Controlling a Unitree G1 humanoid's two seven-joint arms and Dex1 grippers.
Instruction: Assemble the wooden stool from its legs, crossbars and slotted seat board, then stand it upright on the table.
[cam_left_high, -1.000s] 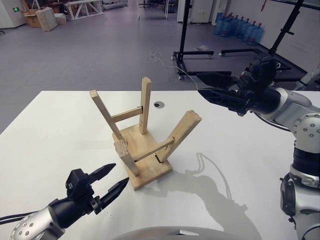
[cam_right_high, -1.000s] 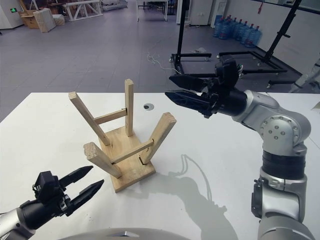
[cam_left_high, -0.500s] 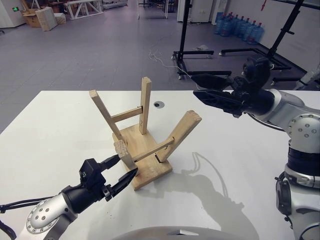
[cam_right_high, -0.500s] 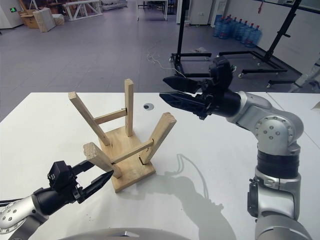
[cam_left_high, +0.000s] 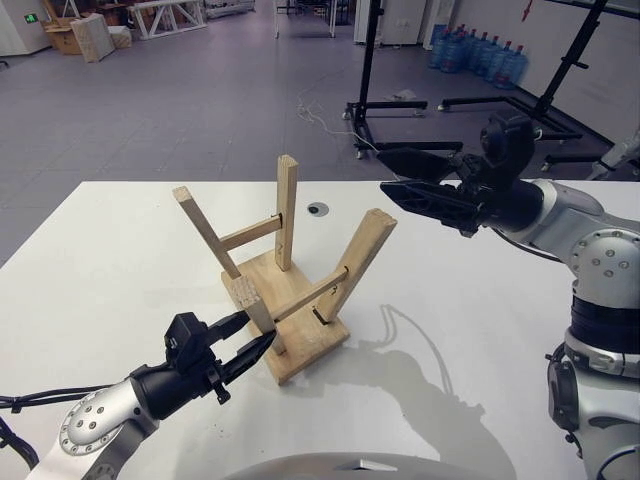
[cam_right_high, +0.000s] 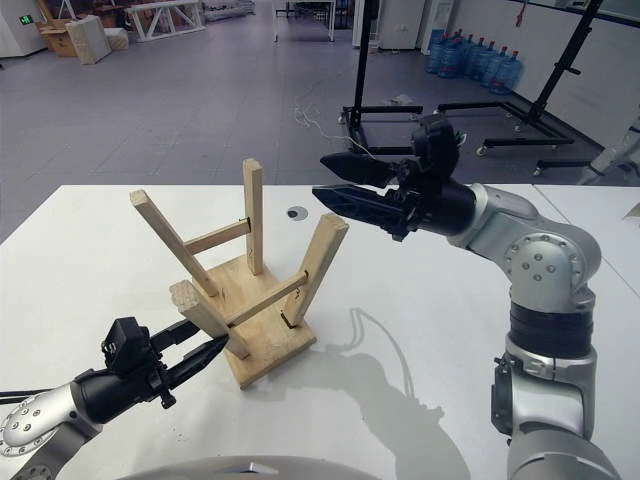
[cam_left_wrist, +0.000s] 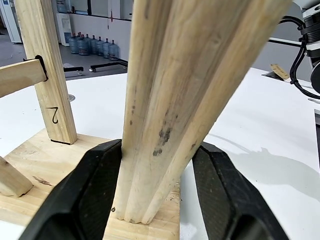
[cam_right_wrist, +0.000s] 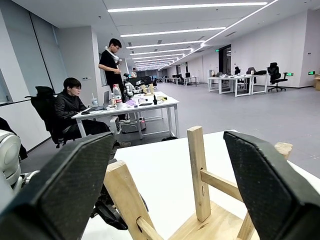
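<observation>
The wooden stool (cam_left_high: 285, 270) lies upside down on the white table (cam_left_high: 480, 330), its seat board (cam_left_high: 305, 345) flat and four legs pointing up, joined by crossbars (cam_left_high: 250, 232). My left gripper (cam_left_high: 254, 331) is low at the near corner, shut on the middle of the nearest leg (cam_left_high: 250, 303). In the left wrist view its black fingers (cam_left_wrist: 95, 185) press both sides of that leg (cam_left_wrist: 175, 95). My right gripper (cam_left_high: 384, 172) hangs open in the air just beyond the top of the right-hand leg (cam_left_high: 358, 262). From the right wrist view its pads (cam_right_wrist: 65, 185) are wide apart above the stool (cam_right_wrist: 199, 172).
A small round grommet (cam_left_high: 318, 209) sits in the table behind the stool. Black metal stands (cam_left_high: 372, 70) rise on the floor past the far edge. Bare tabletop lies to the left and right of the stool.
My left gripper has slid forward from the table's front and closed around the nearest leg; the stool has turned slightly. My right gripper has drifted left toward the right-hand leg.
</observation>
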